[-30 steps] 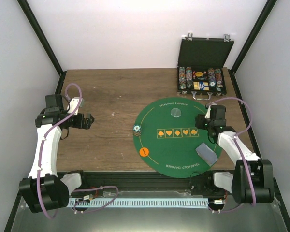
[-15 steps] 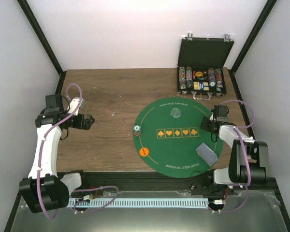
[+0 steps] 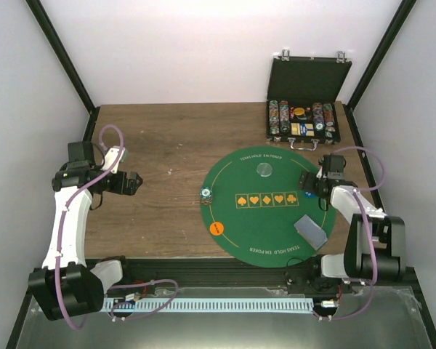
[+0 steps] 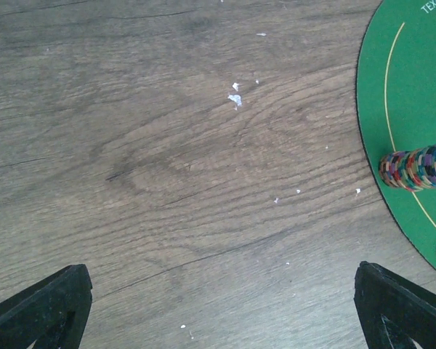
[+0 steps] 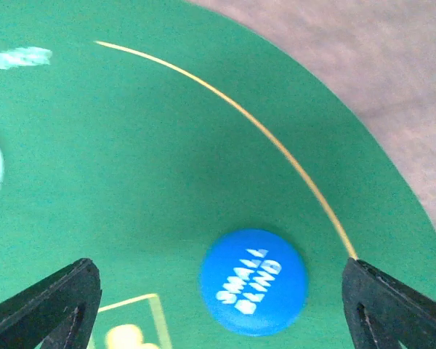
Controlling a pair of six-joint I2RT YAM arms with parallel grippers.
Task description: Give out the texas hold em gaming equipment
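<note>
R end effector (image 5: 221, 297) spread wide above blue disc (image 5: 253, 281), mat's (image 5: 131, 145) 2 o'clock; off-centre closing may flick it away.

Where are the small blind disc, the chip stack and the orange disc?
small blind disc (image 5: 253, 281): right wrist view, printed face.
chip stack (image 4: 414, 167): left wrist view, striped side.
orange disc (image 3: 216, 227): top external view, centre.

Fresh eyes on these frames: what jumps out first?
The big round green mat sits right of table centre, with the open black chip case behind it. In the right wrist view, a blue SMALL BLIND disc lies on the mat under the open right hand.
</note>
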